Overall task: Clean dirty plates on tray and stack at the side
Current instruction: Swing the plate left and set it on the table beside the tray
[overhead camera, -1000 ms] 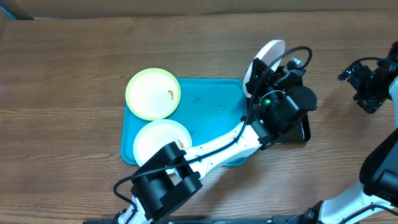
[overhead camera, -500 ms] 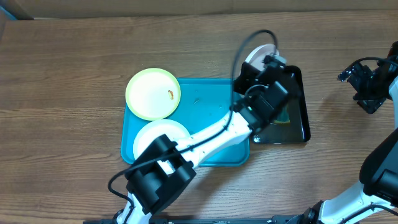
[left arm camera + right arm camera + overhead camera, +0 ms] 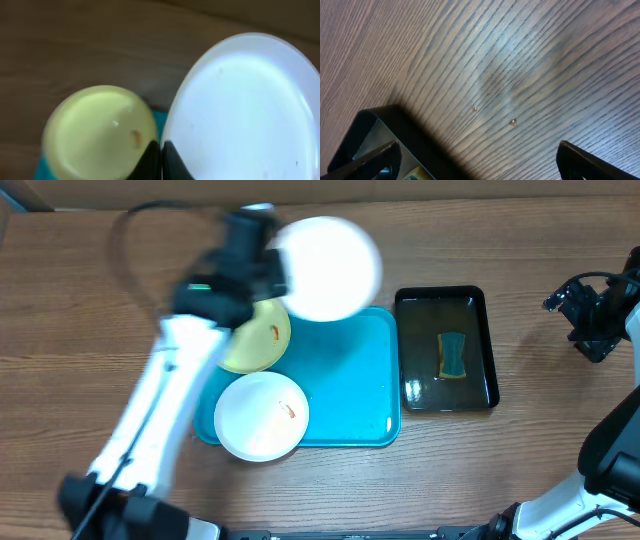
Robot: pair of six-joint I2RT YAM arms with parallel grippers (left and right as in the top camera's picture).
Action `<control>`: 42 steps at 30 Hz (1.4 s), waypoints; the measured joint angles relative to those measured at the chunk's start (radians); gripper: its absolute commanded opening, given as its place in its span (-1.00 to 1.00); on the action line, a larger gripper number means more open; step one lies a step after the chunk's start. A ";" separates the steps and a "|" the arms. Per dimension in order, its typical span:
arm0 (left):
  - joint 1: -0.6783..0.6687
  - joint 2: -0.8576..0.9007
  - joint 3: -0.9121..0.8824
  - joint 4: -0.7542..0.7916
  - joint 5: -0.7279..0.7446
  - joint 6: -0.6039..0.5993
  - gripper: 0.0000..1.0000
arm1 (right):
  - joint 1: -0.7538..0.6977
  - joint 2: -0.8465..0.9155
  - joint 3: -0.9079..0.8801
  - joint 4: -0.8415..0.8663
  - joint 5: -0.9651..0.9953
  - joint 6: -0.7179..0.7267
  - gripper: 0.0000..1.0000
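My left gripper (image 3: 272, 264) is shut on the rim of a clean-looking white plate (image 3: 326, 268), carried in the air over the far edge of the turquoise tray (image 3: 350, 380). In the left wrist view the fingers (image 3: 150, 161) pinch that plate (image 3: 245, 110) edge-on. Below it lies the green-rimmed plate (image 3: 97, 132) with a brown smear, partly hidden by my left arm in the overhead view (image 3: 265, 340). A second white plate (image 3: 262, 416), with an orange smear, rests at the tray's near left corner. My right gripper (image 3: 590, 315) stands open over bare table, far right.
A glossy black basin (image 3: 480, 350) holding water and a blue-and-yellow sponge (image 3: 453, 355) stands right of the tray; its corner (image 3: 395, 130) shows in the right wrist view. Small water drops (image 3: 513, 121) lie on the wooden table. The left arm is motion-blurred.
My left arm has swung from the black basin leftward across the tray, carrying the white plate with it. The right arm has stayed still.
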 measured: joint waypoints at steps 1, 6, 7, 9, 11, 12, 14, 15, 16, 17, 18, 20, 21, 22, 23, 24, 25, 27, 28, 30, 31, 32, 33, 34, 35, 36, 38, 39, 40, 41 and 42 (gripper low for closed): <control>0.062 -0.013 0.000 -0.052 0.013 -0.014 -0.91 | 0.000 0.000 0.000 0.000 0.000 0.000 1.00; 0.424 -0.021 0.000 -0.241 0.059 -0.066 -0.91 | 0.000 0.000 0.000 0.000 0.000 -0.001 1.00; 0.497 -0.019 -0.001 -0.260 0.063 -0.070 -0.91 | 0.000 0.000 0.000 0.000 0.000 -0.001 1.00; 0.636 -0.013 -0.001 -0.284 0.067 -0.084 -0.91 | 0.000 0.000 0.000 0.000 0.000 0.000 1.00; 0.726 -0.006 -0.001 -0.292 0.067 -0.089 -0.92 | 0.000 0.000 0.000 0.000 0.000 0.000 1.00; 0.768 -0.002 -0.003 -0.291 0.067 -0.092 -0.91 | 0.000 0.000 0.000 0.000 0.000 -0.001 1.00; 0.829 0.012 -0.009 -0.290 0.067 -0.092 -0.92 | 0.000 0.000 0.000 0.000 0.000 -0.001 1.00; 0.848 0.021 -0.012 -0.291 0.068 -0.092 -0.92 | 0.000 0.000 0.000 0.000 0.000 0.000 1.00; 0.863 0.032 -0.018 -0.290 0.068 -0.092 -0.92 | 0.000 0.000 0.000 0.000 0.000 0.000 1.00; 0.871 0.045 -0.022 -0.290 0.068 -0.092 -0.92 | 0.000 0.000 0.000 0.000 0.000 0.000 1.00; 0.875 0.064 -0.029 -0.286 0.068 -0.090 -0.92 | 0.000 0.000 0.000 0.000 0.000 0.000 1.00; 0.872 0.098 -0.040 -0.278 0.068 -0.083 -0.92 | 0.000 0.000 0.000 0.000 0.000 0.000 1.00; 0.870 0.125 -0.045 -0.276 0.066 -0.079 -0.92 | 0.000 0.000 0.000 0.001 0.000 0.000 1.00; 0.866 0.150 -0.047 -0.276 0.061 -0.072 -0.92 | 0.000 0.000 0.000 0.000 0.000 -0.001 1.00; 0.863 0.174 -0.050 -0.276 0.052 -0.065 -0.92 | 0.000 0.000 0.000 0.000 0.000 -0.001 1.00; 0.860 0.199 -0.052 -0.276 0.039 -0.061 -0.92 | 0.000 0.000 0.000 0.000 0.000 -0.001 1.00; 0.857 0.221 -0.055 -0.276 0.025 -0.060 -0.92 | 0.000 0.000 0.000 0.000 0.000 0.000 1.00; 0.856 0.277 -0.057 -0.274 -0.004 -0.056 -0.92 | 0.000 0.000 0.000 0.000 0.000 -0.001 1.00; 0.855 0.298 -0.057 -0.269 -0.011 -0.054 -0.92 | 0.000 0.000 0.000 0.000 0.000 0.000 1.00; 0.855 0.339 -0.058 -0.253 -0.013 -0.053 -0.92 | 0.000 0.000 0.000 0.000 0.000 0.000 1.00; 0.855 0.355 -0.058 -0.245 -0.013 -0.053 -0.92 | 0.000 0.000 0.000 0.000 0.000 0.000 1.00; 0.855 0.372 -0.058 -0.238 -0.013 -0.053 -0.91 | 0.000 0.000 0.000 0.000 0.000 0.000 1.00; 0.853 0.384 -0.058 -0.231 -0.013 -0.053 -0.92 | 0.000 0.000 0.000 0.000 0.000 0.000 1.00; 0.851 0.395 -0.058 -0.223 -0.012 -0.047 -0.92 | 0.000 0.000 0.000 0.000 0.000 0.000 1.00; 0.850 0.404 -0.058 -0.214 -0.008 -0.034 -0.92 | 0.000 0.000 0.000 0.001 0.000 0.000 1.00; 0.850 0.412 -0.058 -0.207 0.000 -0.023 -0.92 | 0.000 0.000 0.000 0.000 0.000 0.000 1.00; 0.847 0.423 -0.058 -0.197 0.017 0.003 -0.92 | 0.000 0.000 0.000 0.000 0.000 0.000 1.00; 0.843 0.425 -0.058 -0.196 0.025 0.016 -0.92 | 0.000 0.000 0.000 0.001 0.000 0.000 1.00; 0.839 0.426 -0.058 -0.197 0.030 0.024 -0.92 | 0.000 0.000 0.000 0.000 0.000 0.000 1.00; 0.830 0.426 -0.058 -0.197 0.036 0.034 -0.89 | 0.000 0.000 0.000 0.000 0.000 0.000 1.00; 0.822 0.426 -0.058 -0.198 0.039 0.045 -0.71 | 0.000 0.000 0.000 0.000 0.000 0.000 1.00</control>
